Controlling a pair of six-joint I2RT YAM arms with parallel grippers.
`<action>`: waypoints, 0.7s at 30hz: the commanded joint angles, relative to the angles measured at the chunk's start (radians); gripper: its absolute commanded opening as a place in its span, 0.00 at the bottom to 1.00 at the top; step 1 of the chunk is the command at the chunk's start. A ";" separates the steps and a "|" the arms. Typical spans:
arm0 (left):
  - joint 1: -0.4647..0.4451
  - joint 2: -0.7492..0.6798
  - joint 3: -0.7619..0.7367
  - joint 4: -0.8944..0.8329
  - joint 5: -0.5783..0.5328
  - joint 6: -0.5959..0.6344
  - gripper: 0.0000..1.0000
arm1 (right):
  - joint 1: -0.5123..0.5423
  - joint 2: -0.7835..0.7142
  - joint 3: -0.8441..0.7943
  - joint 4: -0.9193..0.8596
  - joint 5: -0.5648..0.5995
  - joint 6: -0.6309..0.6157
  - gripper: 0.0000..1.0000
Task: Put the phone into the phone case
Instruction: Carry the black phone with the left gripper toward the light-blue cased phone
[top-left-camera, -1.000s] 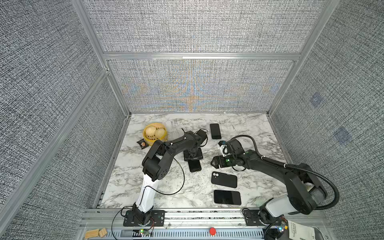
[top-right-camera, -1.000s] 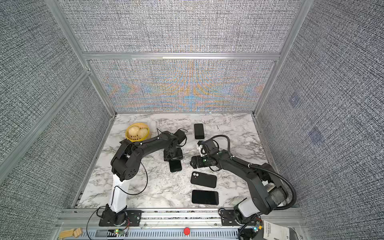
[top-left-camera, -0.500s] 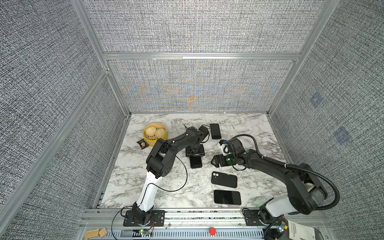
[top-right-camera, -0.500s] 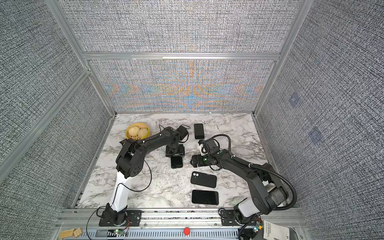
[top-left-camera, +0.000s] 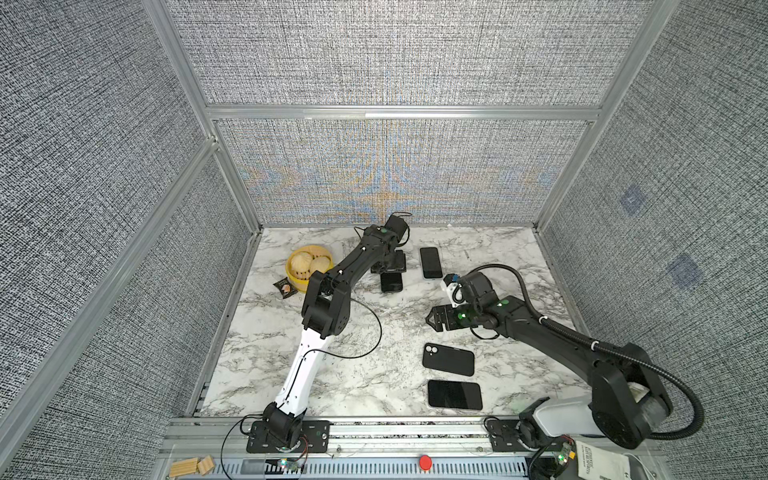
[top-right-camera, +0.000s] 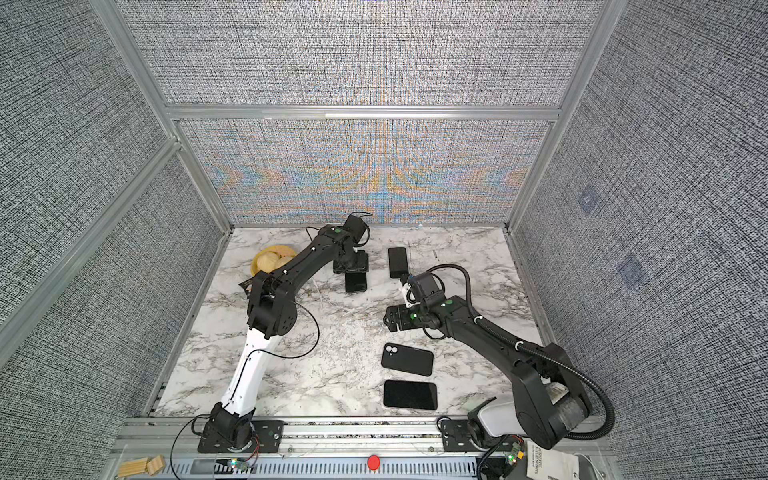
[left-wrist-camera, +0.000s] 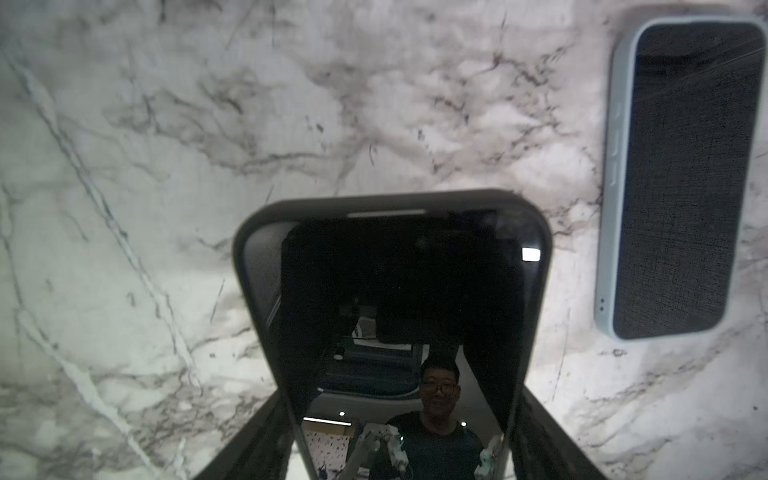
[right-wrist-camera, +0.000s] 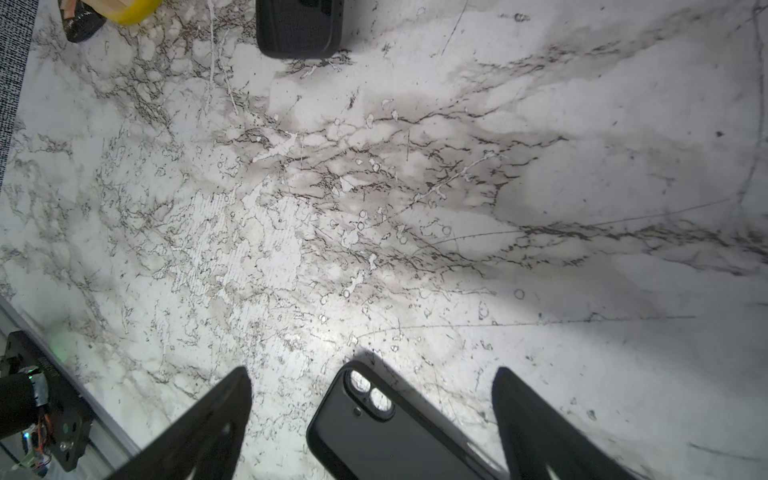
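Phone, seated in its dark case, had travelled toward the bench's back edge, clasped across its width by the left gripper; right gripper hung open and empty; seating likely was finished.

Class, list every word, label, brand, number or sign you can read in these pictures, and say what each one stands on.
Nothing can be read.
White sheet: printed lines, too small to read in both top views.
Dark packet: markings too blurred to read.
Nothing else shows readable text.
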 joint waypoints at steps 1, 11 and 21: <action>0.004 0.012 -0.003 0.118 0.016 0.063 0.51 | 0.000 -0.009 0.003 -0.034 0.021 -0.001 0.93; 0.028 0.096 0.090 0.179 0.059 0.085 0.51 | 0.000 0.020 -0.003 -0.009 -0.003 0.008 0.99; 0.041 0.156 0.162 0.158 0.090 0.075 0.52 | 0.001 0.039 0.003 -0.003 -0.013 -0.018 0.99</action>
